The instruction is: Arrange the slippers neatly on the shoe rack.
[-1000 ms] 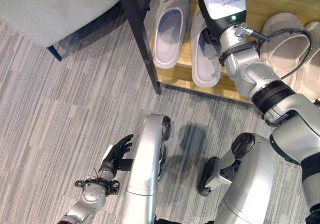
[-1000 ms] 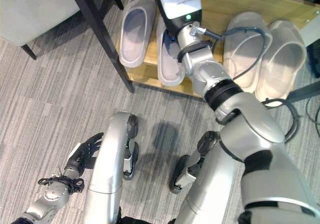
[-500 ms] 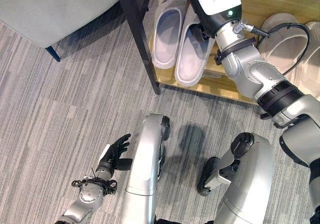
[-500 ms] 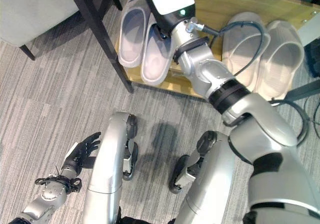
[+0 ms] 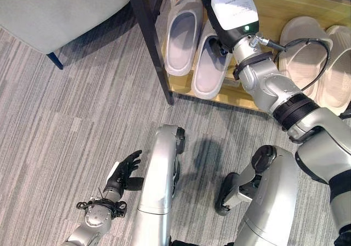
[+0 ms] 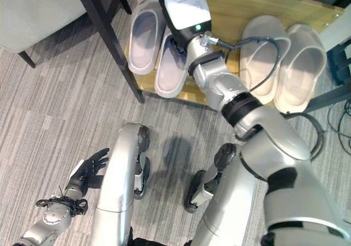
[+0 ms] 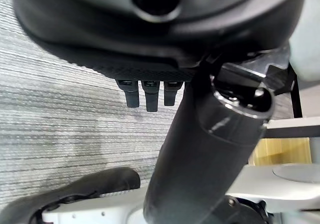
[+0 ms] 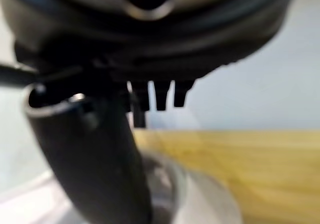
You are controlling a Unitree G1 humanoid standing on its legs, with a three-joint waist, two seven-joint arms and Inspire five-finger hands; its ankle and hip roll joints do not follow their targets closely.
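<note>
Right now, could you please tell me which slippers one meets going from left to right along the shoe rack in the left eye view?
Left grey slipper → second grey slipper, partly under the right hand → first beige slipper → second beige slipper.

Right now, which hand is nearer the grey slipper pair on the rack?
Right. The right hand is over the grey slipper pair on the rack; the left hand hangs low above the carpet, far away.

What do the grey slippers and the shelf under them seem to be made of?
The grey slippers look like moulded foam or soft rubber: matte, seamless, thick-walled, one colour throughout. The shelf looks like light wood or wood veneer: yellow-brown with faint grain and a smooth finish.
</note>
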